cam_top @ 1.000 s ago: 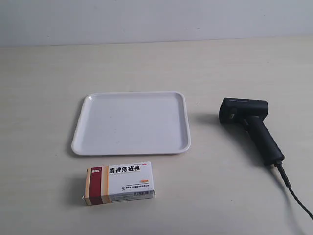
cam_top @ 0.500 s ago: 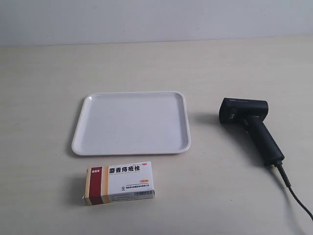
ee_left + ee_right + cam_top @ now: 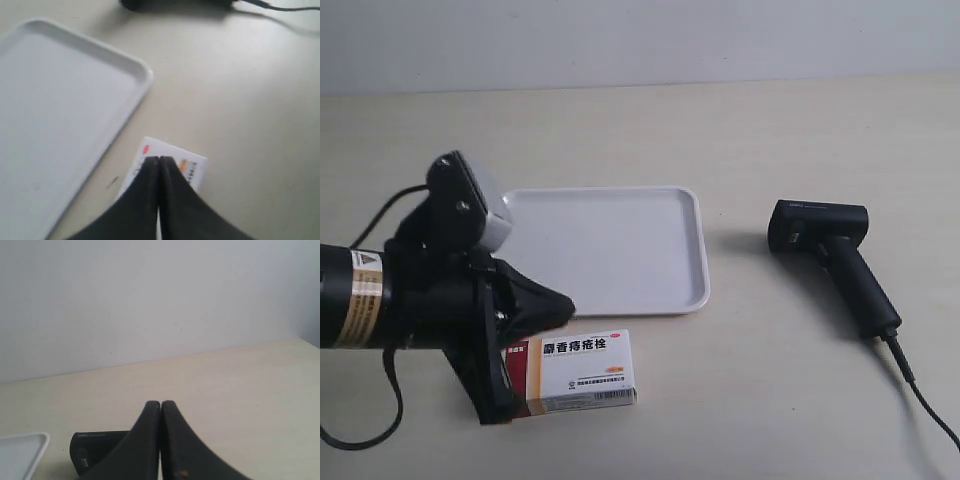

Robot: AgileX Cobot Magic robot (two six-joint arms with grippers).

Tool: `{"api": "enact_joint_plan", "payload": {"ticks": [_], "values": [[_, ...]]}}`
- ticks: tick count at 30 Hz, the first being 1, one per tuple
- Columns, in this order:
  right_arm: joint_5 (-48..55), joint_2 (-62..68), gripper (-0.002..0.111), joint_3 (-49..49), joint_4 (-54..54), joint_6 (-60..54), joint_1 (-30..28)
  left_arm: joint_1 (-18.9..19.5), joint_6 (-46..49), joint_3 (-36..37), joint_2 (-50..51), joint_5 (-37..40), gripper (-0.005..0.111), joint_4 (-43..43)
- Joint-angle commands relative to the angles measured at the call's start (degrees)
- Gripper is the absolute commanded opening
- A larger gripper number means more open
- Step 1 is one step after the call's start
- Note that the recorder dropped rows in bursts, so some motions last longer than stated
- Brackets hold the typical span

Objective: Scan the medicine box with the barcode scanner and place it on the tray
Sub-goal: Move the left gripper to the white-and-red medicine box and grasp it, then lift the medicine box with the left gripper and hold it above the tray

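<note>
1. Two grippers, both pressed closed and holding nothing.
2. Left gripper (image 3: 159, 162) hovers over the medicine box's (image 3: 582, 372) banded end; the box lies flat on the table, just beside the tray (image 3: 620, 250), long axis parallel to the tray's near rim.
3. Right gripper (image 3: 160, 405) points at the barcode scanner (image 3: 830, 260), well apart from the box.
4. Left arm is nearer; its fingers must open first.

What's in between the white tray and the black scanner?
Nothing: only bare table lies between the tray and the scanner, clearest in the exterior view.
</note>
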Motion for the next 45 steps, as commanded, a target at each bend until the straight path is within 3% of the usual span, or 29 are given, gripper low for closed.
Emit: {"api": "enact_joint_plan", "payload": {"ticks": [1,9,11,17,19,21,24,25,27,30,36,37,39,42,45], "values": [[-0.8,-0.4,0.0,0.2,0.0,0.1,-0.3,-1.9,-0.5,-0.4,2.5,-1.0,0.012,2.3],[-1.7,-0.4,0.0,0.2,0.0,0.1,-0.3,-1.9,12.2,-0.4,10.0,-1.0,0.095,3.1],[-1.8,-0.4,0.0,0.2,0.0,0.1,-0.3,-1.9,13.7,-0.4,11.2,-1.0,0.105,3.0],[-1.8,-0.4,0.0,0.2,0.0,0.1,-0.3,-1.9,17.0,-0.8,15.7,0.2,0.099,2.3],[-1.8,-0.4,0.0,0.2,0.0,0.1,-0.3,-1.9,17.0,-1.0,16.5,0.1,0.092,2.3],[-1.8,-0.4,0.0,0.2,0.0,0.1,-0.3,-1.9,17.0,-1.3,16.7,-0.2,0.074,2.1],[-1.8,-0.4,0.0,0.2,0.0,0.1,-0.3,-1.9,17.0,-1.9,16.7,0.8,0.037,2.0],[-1.8,-0.4,0.0,0.2,0.0,0.1,-0.3,-1.9,17.0,-1.9,16.7,1.2,0.013,1.7],[-1.8,-0.4,0.0,0.2,0.0,0.1,-0.3,-1.9,17.6,-1.9,16.7,1.3,0.001,1.8],[-1.8,-0.4,0.0,0.2,0.0,0.1,-0.3,-1.9,17.6,-1.9,16.7,1.3,0.008,1.8],[-1.8,-0.4,0.0,0.2,0.0,0.1,-0.3,-1.9,18.0,-1.9,14.2,1.3,0.075,1.9],[-1.8,-0.4,0.0,0.2,0.0,0.1,-0.3,-1.8,19.1,-1.9,14.1,2.3,0.08,1.8],[-1.8,-0.4,0.0,0.2,0.0,0.1,-0.3,-0.3,18.8,-3.0,15.4,4.6,0.081,1.6],[-1.8,-0.4,0.0,0.2,0.0,0.1,-0.3,0.4,19.2,-3.9,18.8,1.1,0.079,2.5],[-1.8,-0.4,0.0,0.2,0.0,0.1,-0.3,0.4,20.6,-4.3,20.9,1.1,0.071,2.5]]}}
